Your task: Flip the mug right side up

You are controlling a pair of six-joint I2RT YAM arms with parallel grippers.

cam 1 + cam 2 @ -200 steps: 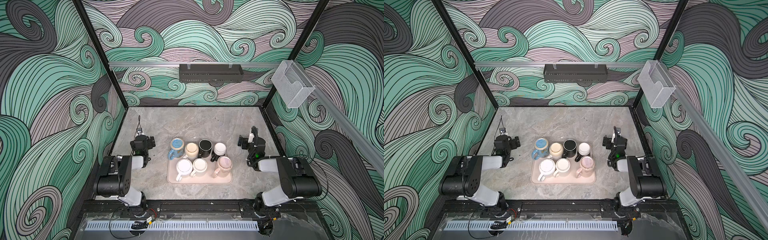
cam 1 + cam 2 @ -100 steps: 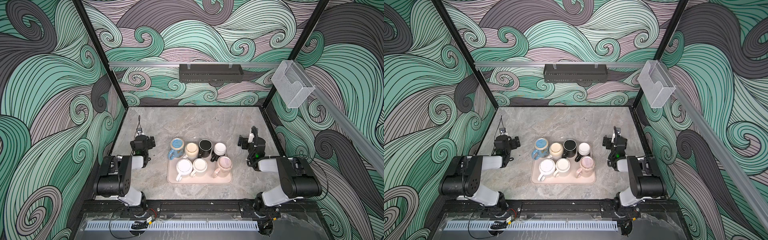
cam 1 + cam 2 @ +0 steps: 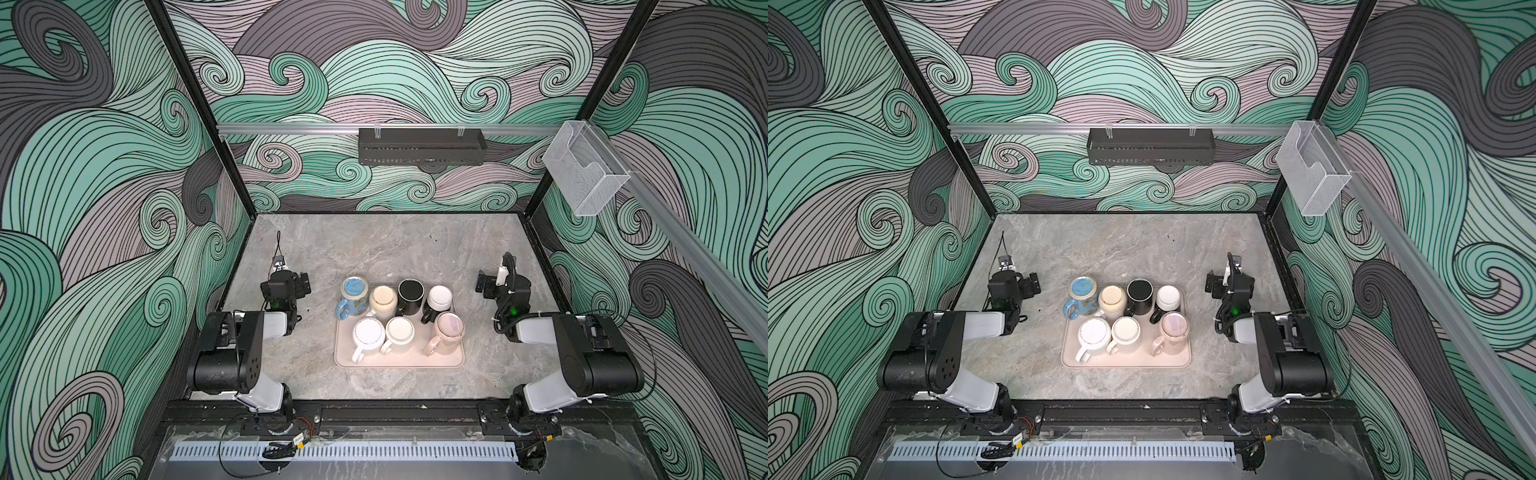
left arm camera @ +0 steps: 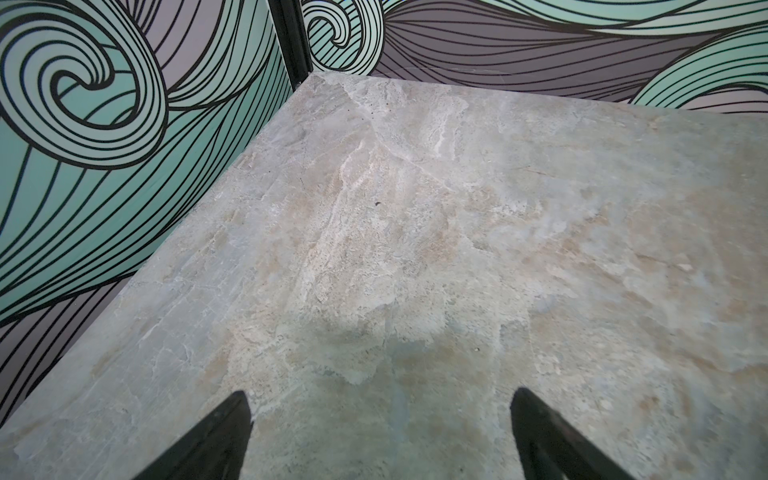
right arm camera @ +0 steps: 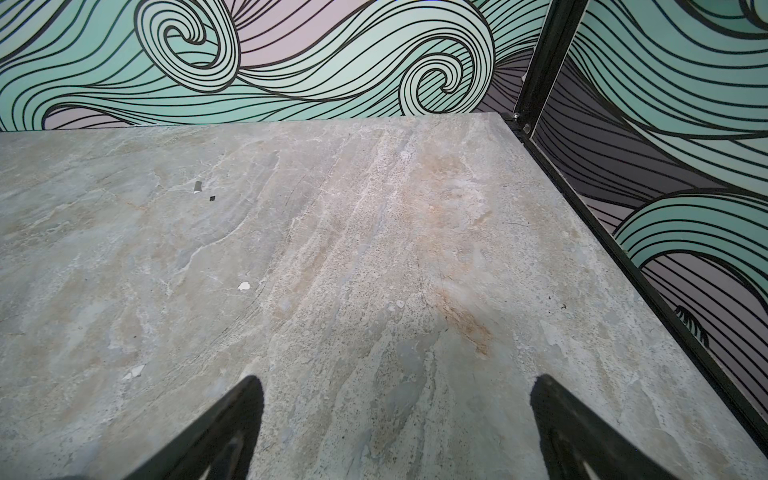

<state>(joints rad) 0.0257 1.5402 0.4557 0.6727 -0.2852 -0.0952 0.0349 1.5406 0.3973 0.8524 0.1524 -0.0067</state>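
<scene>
Checking in on the mug-flip rig: neither arm has hold of anything. The left gripper (image 4: 380,397) sits over bare worktop (image 4: 415,208) near the left edge, jaws spread wide with nothing between them. The right gripper (image 5: 397,381) is the same deal over by the right edge. All seven mugs are packed together on the beige tray (image 3: 415,360), which sits mid-worktop, closer to the front edge and clear of both grippers. Back row from the left: blue mug (image 3: 354,293), cream mug (image 3: 383,301), black mug (image 3: 410,293), black-handled mug (image 3: 439,298). Front row from the left: big white mug (image 3: 368,334), ivory mug (image 3: 399,332), pink mug (image 3: 448,328). Most show a flat base on top, so they look bottoms-up to me. The black one I honestly can't tell from up here.
</scene>
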